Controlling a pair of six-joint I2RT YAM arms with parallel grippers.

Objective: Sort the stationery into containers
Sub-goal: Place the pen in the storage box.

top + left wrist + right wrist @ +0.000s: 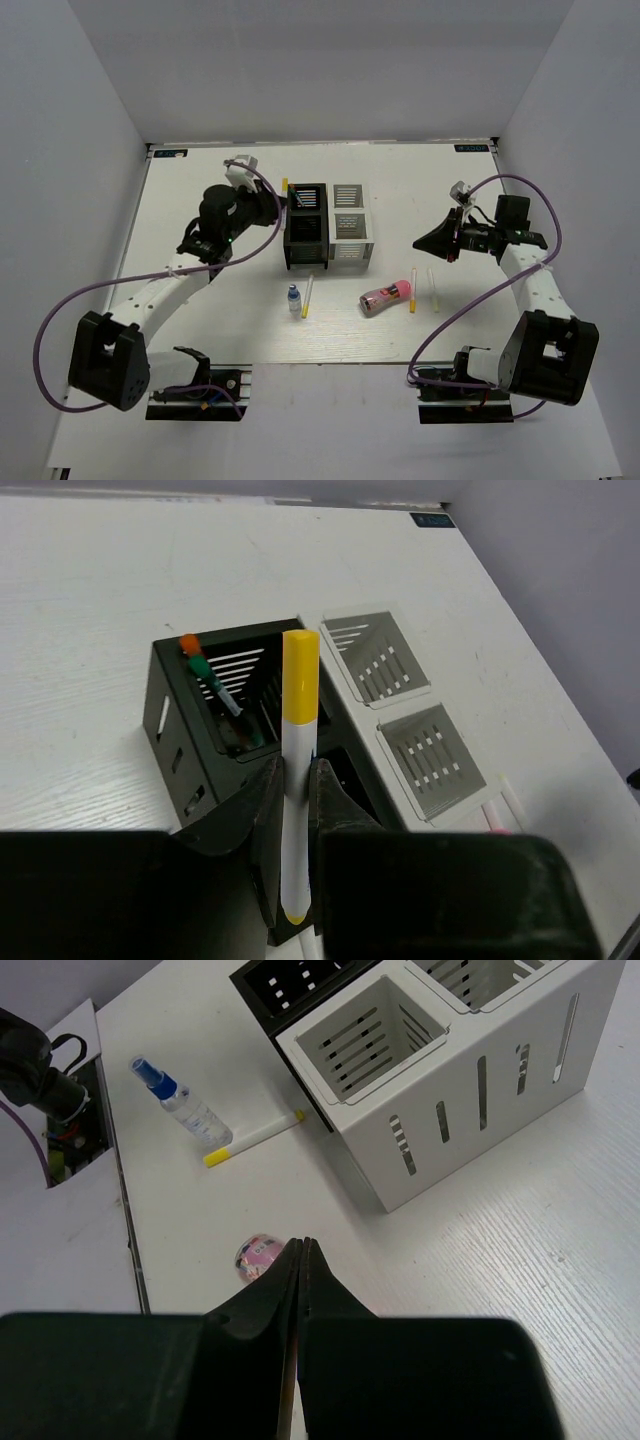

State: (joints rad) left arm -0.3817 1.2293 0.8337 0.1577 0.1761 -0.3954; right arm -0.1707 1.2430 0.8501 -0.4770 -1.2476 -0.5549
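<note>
My left gripper (279, 203) is shut on a white marker with a yellow cap (300, 710), held upright over the black container (185, 750). Two pens with orange and green caps (203, 672) stand in that container's far compartment. The white container (352, 228) stands against its right side, both compartments showing nothing inside. On the table lie a small bottle with a blue cap (294, 299), a yellow pen (307, 296), a pink patterned cylinder (385, 298), another yellow pen (413, 290) and a white pen (432, 290). My right gripper (424, 241) is shut with nothing in it, above the table beyond the pink cylinder (256, 1257).
The right wrist view shows the bottle (186, 1106) and yellow pen (255, 1140) left of the white container (470, 1110). The table's near edge (128, 1250) and cabling lie just beyond the cylinder. Grey walls close in the table on three sides.
</note>
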